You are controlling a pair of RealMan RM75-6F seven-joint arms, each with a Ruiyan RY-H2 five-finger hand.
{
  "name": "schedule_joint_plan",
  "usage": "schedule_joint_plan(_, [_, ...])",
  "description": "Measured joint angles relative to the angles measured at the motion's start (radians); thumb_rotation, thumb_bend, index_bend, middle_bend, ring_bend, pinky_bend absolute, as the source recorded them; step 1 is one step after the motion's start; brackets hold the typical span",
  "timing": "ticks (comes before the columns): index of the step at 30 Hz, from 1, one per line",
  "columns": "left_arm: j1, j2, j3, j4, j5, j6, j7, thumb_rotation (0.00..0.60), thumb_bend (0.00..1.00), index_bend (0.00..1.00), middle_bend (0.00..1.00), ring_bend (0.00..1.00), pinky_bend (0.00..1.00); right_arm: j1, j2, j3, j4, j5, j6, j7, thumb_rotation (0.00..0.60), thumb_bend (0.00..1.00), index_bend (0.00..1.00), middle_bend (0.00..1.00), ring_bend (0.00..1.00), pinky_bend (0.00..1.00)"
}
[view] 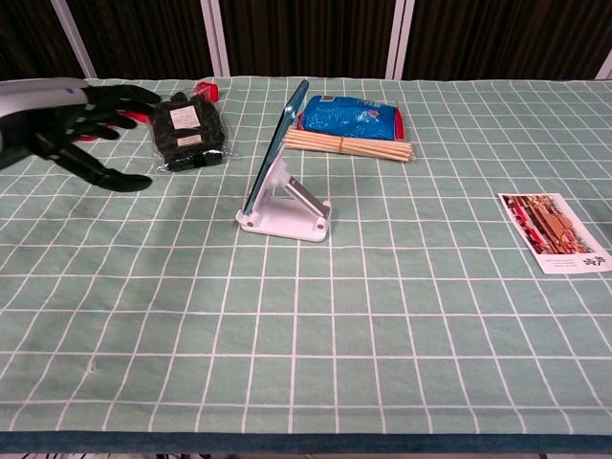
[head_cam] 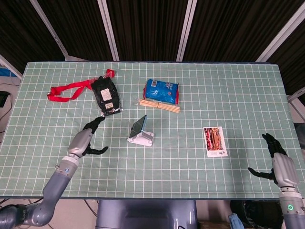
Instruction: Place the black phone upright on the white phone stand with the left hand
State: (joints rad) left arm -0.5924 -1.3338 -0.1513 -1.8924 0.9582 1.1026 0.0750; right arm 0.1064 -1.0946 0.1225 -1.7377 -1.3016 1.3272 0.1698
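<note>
Phone: black phone (view: 277,143) leans upright on white phone stand (view: 287,212); placement looks done.
Left hand: left hand (view: 72,124) empty, fingers spread, left of stand.
Remaining: apparently nothing.

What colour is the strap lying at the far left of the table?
Red. The strap shows best in the head view, beside the black packet.

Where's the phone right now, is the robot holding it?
No: the black phone leans upright on the white phone stand near the table's middle, just in front of the bundle of sticks; the left hand is off to its left.
</note>
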Motion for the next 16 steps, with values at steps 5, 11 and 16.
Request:
schedule_joint_plan(5, [0.106, 0.047, 0.1, 0.048, 0.214, 0.181, 0.06, 0.6, 0.17, 0.0, 0.0, 0.0, 0.0, 0.0, -0.005, -0.002, 0.003, -0.002, 0.005, -0.024, 0.6, 0.12, 0.0, 0.0, 0.0, 0.15])
schedule_joint_plan(11, [0.26, 0.071, 0.202, 0.2, 0.374, 0.385, 0.126, 0.6, 0.13, 0.0, 0.0, 0.0, 0.0, 0.001, -0.009, -0.004, 0.0, -0.002, 0.008, -0.041, 0.6, 0.12, 0.0, 0.0, 0.0, 0.15])
schedule_joint_plan(16, [0.332, 0.084, 0.233, 0.259, 0.399, 0.432, 0.146, 0.6, 0.13, 0.0, 0.0, 0.0, 0.0, 0.0, -0.01, -0.005, -0.002, -0.003, 0.008, -0.043, 0.6, 0.12, 0.0, 0.0, 0.0, 0.15])
